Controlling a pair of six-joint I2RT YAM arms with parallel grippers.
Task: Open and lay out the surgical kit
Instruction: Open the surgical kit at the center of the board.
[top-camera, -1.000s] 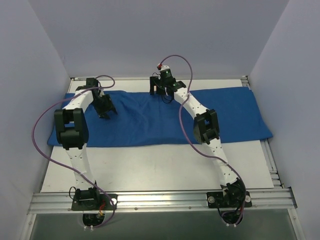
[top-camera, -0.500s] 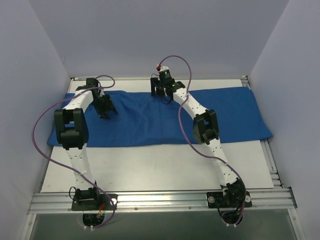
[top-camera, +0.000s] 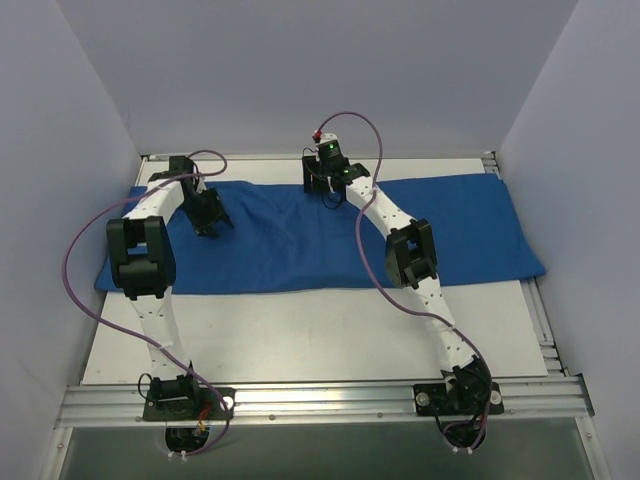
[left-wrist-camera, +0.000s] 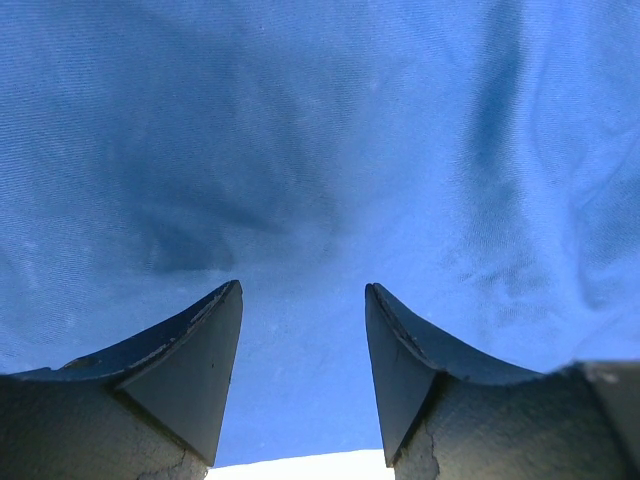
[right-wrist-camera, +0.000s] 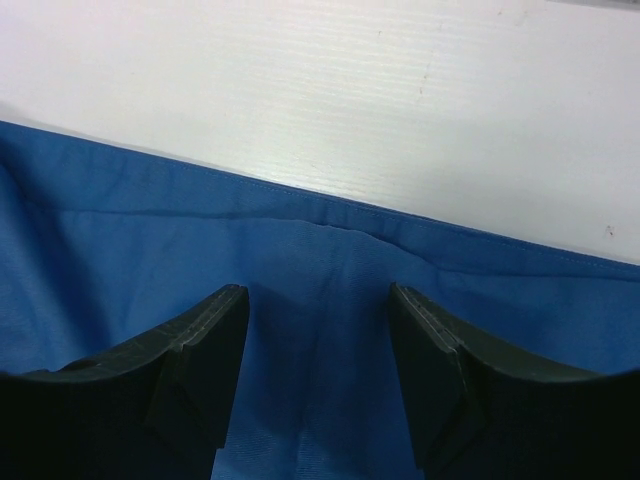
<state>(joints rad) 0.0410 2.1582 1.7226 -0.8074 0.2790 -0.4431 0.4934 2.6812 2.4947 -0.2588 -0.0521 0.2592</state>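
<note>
Hovering over a blue cloth wrap (top-camera: 300, 240), two white robot arms reach forward across a white table (top-camera: 300, 330) boxed in by pale walls (top-camera: 300, 70). The wrap lies spread as a wide band across the far half of the table, wrinkled around its middle.

The left gripper (left-wrist-camera: 303, 290) points down at the left part of the cloth. Its two dark fingers are parted with nothing between them. Blue fabric fills the wrist view ahead of and beneath the fingers, with a soft dark crease just beyond the left finger. A sliver of white table shows back toward the wrist. Whether the tips touch the cloth cannot be told.

The right gripper (right-wrist-camera: 318, 292) sits at the wrap's far edge, near its middle. It is also spread wide and empty. Blue cloth lies beneath and between its fingers. Just ahead of them runs the stitched hem of the wrap, slightly puckered opposite the gap. Beyond the hem is bare white table.
</note>
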